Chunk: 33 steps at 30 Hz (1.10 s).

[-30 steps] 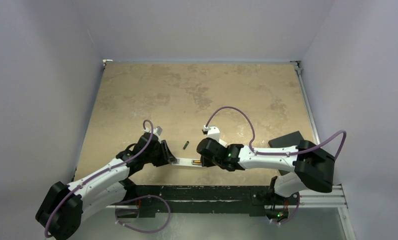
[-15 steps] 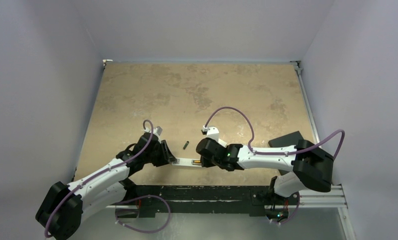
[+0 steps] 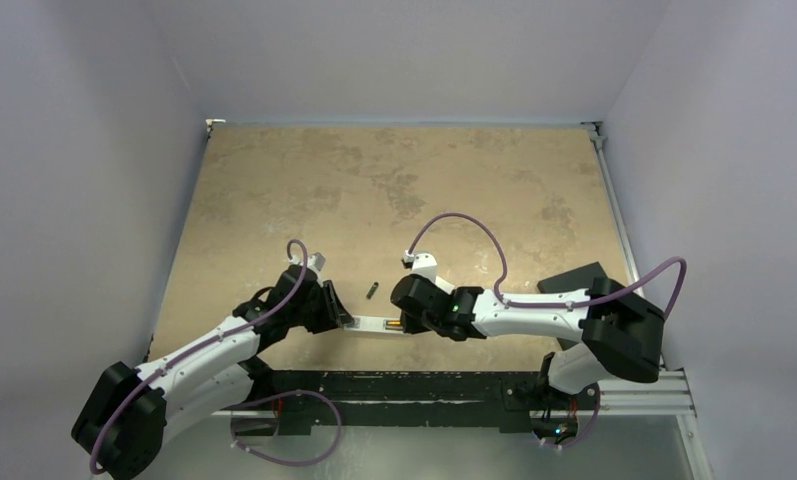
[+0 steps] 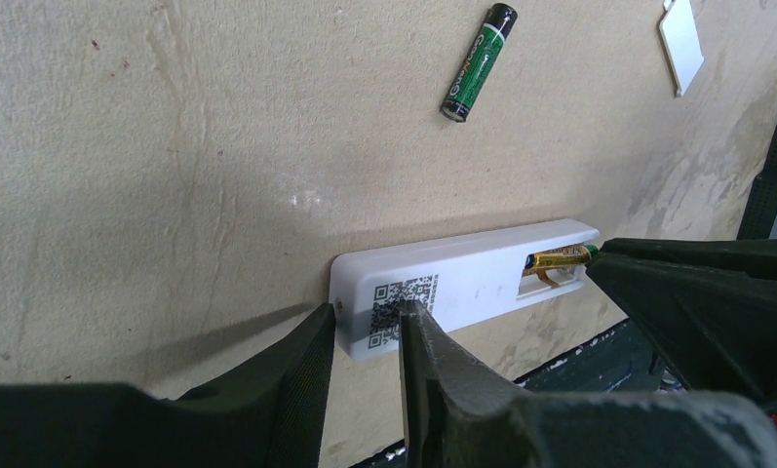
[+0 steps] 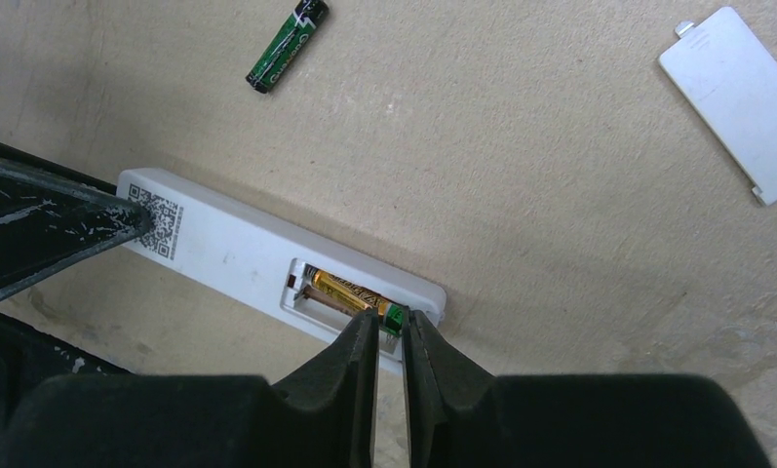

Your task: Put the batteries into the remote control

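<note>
Remote control (image 4: 462,283) lies back-up near front edge of worktop (image 3: 374,180), btwn both arms. L end effector (image 4: 365,317) clamped on its QR-code end. R end effector (image 5: 389,327) closing on green tip of gold battery (image 5: 345,290), which sits in the recess. Green-black battery (image 5: 287,46) loose on worktop beyond remote. White cover (image 5: 735,102) well apart.
</note>
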{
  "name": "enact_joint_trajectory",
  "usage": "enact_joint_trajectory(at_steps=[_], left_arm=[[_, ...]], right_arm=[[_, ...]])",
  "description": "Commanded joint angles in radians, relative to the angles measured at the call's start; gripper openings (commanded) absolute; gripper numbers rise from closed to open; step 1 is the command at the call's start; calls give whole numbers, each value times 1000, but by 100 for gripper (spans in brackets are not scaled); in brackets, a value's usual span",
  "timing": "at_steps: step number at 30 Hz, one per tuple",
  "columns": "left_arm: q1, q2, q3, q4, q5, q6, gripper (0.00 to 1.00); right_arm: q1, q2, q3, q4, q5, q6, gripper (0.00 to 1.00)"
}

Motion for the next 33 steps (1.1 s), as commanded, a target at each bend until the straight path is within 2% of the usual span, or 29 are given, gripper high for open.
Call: enact_joint_trajectory(at_steps=[1,18,33], left_arm=[[-9,3,9,40,19,5,29],[-9,-1,11,39,20,6,29],[-8,-6,11,37,21,8,29]], right_arm=[[-4,10,39,31,-16,14,21],[-4,51,39,64,-42,15,17],[10,110,64,6,17,-15,8]])
